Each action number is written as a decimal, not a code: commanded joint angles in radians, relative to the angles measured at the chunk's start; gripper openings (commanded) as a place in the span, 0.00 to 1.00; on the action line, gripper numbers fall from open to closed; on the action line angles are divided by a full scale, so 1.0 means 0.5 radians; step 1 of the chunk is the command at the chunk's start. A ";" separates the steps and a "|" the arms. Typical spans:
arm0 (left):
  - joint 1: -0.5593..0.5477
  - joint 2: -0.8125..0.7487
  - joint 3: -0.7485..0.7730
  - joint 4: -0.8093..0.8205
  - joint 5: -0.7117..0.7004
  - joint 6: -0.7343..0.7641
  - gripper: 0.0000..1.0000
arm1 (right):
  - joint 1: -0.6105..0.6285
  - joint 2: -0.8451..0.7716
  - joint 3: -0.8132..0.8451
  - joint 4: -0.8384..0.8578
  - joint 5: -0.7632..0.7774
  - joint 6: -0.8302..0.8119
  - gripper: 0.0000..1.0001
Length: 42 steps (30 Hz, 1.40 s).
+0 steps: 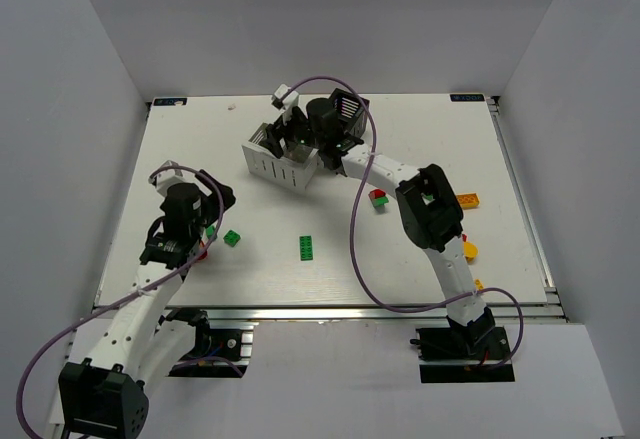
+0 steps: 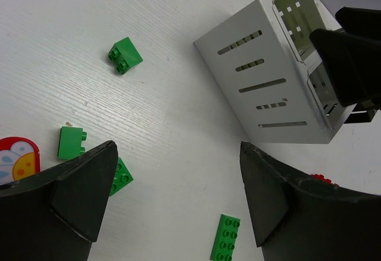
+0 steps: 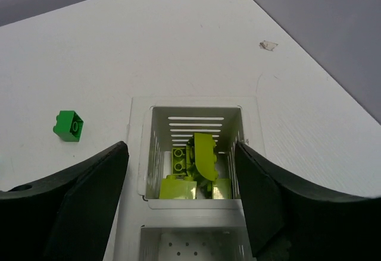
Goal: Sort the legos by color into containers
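Note:
The white container (image 1: 270,166) stands at the back middle, with the black container (image 1: 342,117) behind it to the right. My right gripper (image 1: 286,142) hangs open and empty over the white container (image 3: 143,154). One compartment holds several lime green legos (image 3: 200,164); the other compartment (image 3: 190,246) looks empty. My left gripper (image 1: 217,210) is open and empty above the table's left part (image 2: 177,154). Green legos lie near it: a small brick (image 1: 232,238), a flat plate (image 1: 307,247), and in the left wrist view bricks (image 2: 125,54) (image 2: 71,142) and the plate (image 2: 225,237).
A red and green brick (image 1: 379,198), an orange brick (image 1: 468,200) and yellow pieces (image 1: 470,250) lie on the right by the right arm. A red painted piece (image 2: 18,159) lies under the left arm. A green brick (image 3: 68,125) sits left of the white container.

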<state>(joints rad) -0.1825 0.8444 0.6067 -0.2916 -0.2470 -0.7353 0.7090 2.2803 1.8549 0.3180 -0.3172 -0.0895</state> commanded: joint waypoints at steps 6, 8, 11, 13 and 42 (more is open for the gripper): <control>0.012 -0.121 -0.094 0.025 0.098 -0.051 0.93 | -0.013 -0.434 -0.151 -0.037 -0.188 -0.388 0.89; 0.012 -0.158 -0.118 0.049 0.123 -0.066 0.95 | -0.049 -0.614 -0.233 -0.263 -0.331 -0.486 0.89; 0.012 -0.185 -0.146 0.059 0.132 -0.079 0.98 | -0.089 -0.792 -0.429 -0.390 -0.421 -0.536 0.88; 0.012 -0.198 -0.170 0.062 0.129 -0.091 0.98 | -0.141 -0.989 -0.613 -0.400 -0.497 -0.554 0.83; 0.012 0.091 -0.035 0.203 0.540 -0.122 0.98 | -0.939 -0.217 0.034 -1.760 -0.687 -1.288 0.63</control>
<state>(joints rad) -0.1787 0.9272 0.5598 -0.1478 0.0578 -0.7715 0.2398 1.9903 1.5337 -0.1574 -0.4877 -0.1093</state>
